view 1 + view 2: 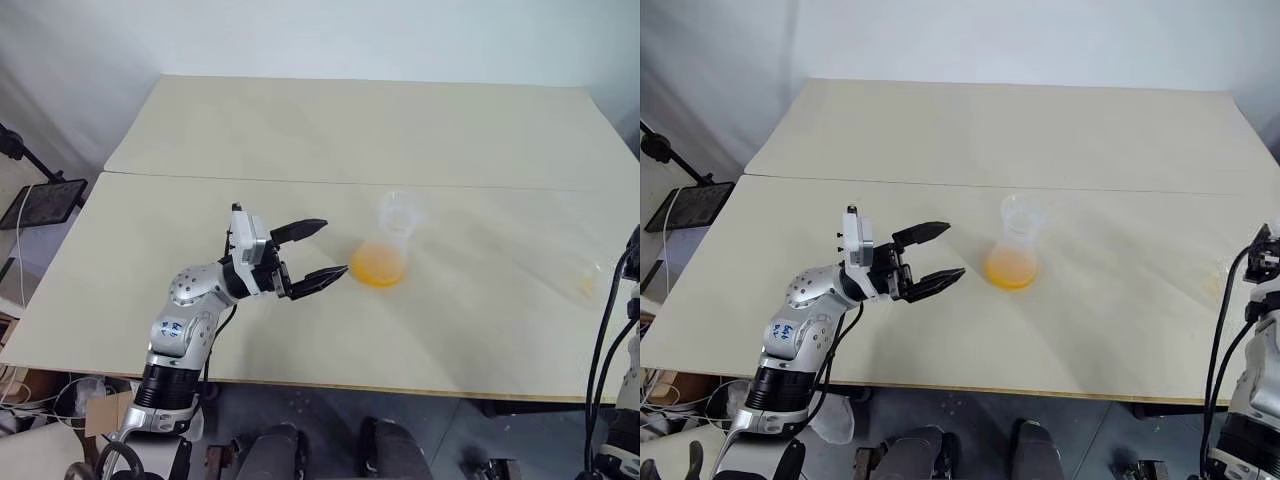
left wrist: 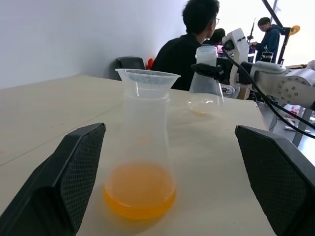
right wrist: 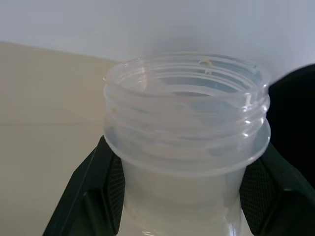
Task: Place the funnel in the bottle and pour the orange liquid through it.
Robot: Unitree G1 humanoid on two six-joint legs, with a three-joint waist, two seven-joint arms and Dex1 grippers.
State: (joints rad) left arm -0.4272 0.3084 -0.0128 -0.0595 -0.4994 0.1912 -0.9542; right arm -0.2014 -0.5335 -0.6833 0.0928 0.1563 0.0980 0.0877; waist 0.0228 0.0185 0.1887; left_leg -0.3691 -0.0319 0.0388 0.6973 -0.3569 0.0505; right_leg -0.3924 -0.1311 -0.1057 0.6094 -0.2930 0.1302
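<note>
The orange liquid [image 1: 379, 265] fills the bottom of a clear conical flask [image 2: 141, 147] standing mid-table. A small clear cone that looks like the funnel [image 2: 147, 78] sits in the flask's mouth. My left gripper [image 1: 322, 250] is open and level, its fingers [image 2: 74, 172] on either side of the flask's base, just short of it. The frosted bottle [image 3: 187, 142] is upright at the table's right edge, and my right gripper [image 3: 187, 196] is shut on it just under its threaded neck. From the left wrist view the bottle [image 2: 205, 93] shows a faint orange trace at its bottom.
The pale table [image 1: 300, 130] has a seam across its middle. A black stand with a tablet [image 1: 45, 200] is off its left side. People are beyond the table's right end, behind the right arm.
</note>
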